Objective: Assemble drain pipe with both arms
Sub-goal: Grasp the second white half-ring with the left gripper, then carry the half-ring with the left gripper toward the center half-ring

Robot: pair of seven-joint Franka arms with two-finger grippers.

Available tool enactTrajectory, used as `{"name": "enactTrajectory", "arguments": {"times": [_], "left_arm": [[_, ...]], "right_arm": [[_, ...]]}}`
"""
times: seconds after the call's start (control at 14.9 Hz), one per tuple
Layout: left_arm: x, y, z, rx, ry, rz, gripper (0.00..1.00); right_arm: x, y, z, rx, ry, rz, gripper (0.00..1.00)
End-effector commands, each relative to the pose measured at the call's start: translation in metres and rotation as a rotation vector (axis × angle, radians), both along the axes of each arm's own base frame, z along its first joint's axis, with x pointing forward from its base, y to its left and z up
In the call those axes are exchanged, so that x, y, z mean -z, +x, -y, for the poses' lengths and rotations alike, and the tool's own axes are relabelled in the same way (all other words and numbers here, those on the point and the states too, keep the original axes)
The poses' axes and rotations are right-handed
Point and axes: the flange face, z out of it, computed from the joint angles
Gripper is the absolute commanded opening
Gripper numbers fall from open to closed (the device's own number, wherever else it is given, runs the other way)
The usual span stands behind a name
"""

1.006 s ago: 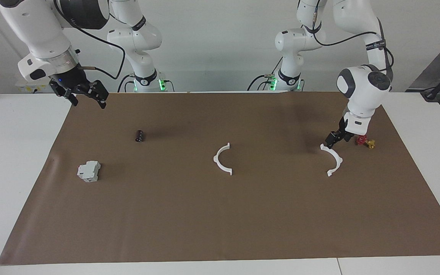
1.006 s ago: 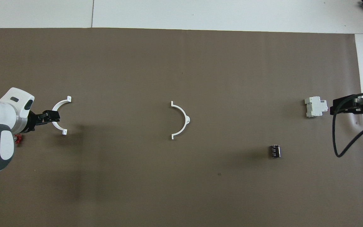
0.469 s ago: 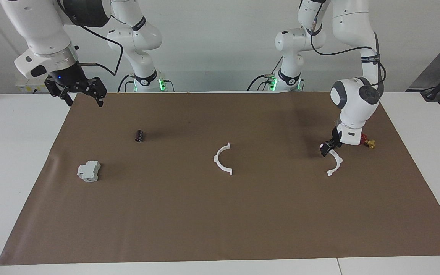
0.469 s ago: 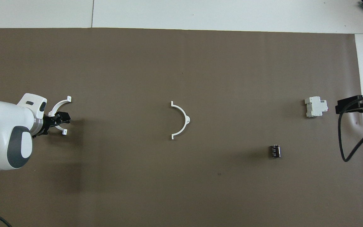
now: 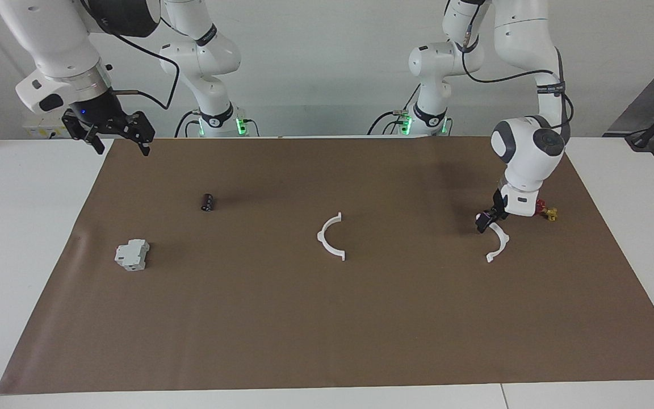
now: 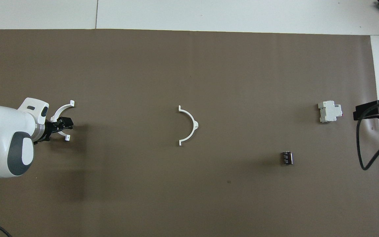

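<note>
Two white half-ring arcs of the drain pipe lie apart on the brown mat. One arc (image 5: 322, 238) (image 6: 196, 125) rests at the mat's middle, untouched. The other arc (image 5: 504, 241) (image 6: 59, 109) lies toward the left arm's end. My left gripper (image 5: 483, 221) (image 6: 65, 124) is low over that arc's end nearer the robots, open. Whether it touches the arc I cannot tell. My right gripper (image 5: 116, 141) (image 6: 370, 110) hangs open and empty, high over the mat's corner at the right arm's end.
A grey-white blocky box (image 5: 132, 254) (image 6: 329, 112) and a small black cylinder (image 5: 208, 201) (image 6: 287, 157) sit toward the right arm's end. A small red and yellow piece (image 5: 546, 212) lies beside the left gripper. The brown mat (image 5: 327, 318) covers most of the white table.
The left gripper swung in and came down onto the arc's near end, then held still. The right gripper rose and drew back toward the mat's corner.
</note>
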Motion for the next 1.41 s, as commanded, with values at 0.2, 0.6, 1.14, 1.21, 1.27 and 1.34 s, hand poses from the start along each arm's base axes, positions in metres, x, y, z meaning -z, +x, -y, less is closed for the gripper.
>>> {"name": "enactTrajectory", "arguments": {"times": [0.2,0.6,1.14,1.21,1.27,1.34], "left_arm": [[0.003,-0.005,0.003,-0.012,-0.009,0.006,0.61],[0.0,-0.003,0.009,-0.003,-0.009,-0.003,0.0],[-0.028,0.009,0.117,-0.148,-0.021,0.012,0.0],[-0.028,0.007,0.128,-0.209,-0.024,0.014,0.0],[-0.028,0.005,0.138,-0.268,-0.027,0.017,0.0],[-0.028,0.003,0.151,-0.311,-0.032,0.023,0.0]], "right_arm": [[-0.004,-0.004,0.001,-0.009,0.009,-0.018,1.0],[-0.011,-0.009,-0.013,-0.026,0.009,-0.036,1.0],[-0.009,-0.011,-0.017,-0.029,0.04,-0.044,1.0],[-0.01,-0.012,-0.014,-0.023,0.042,-0.039,1.0],[-0.01,-0.012,-0.01,-0.019,0.05,-0.039,1.0],[-0.01,-0.012,-0.008,-0.011,0.051,-0.039,1.0]]}}
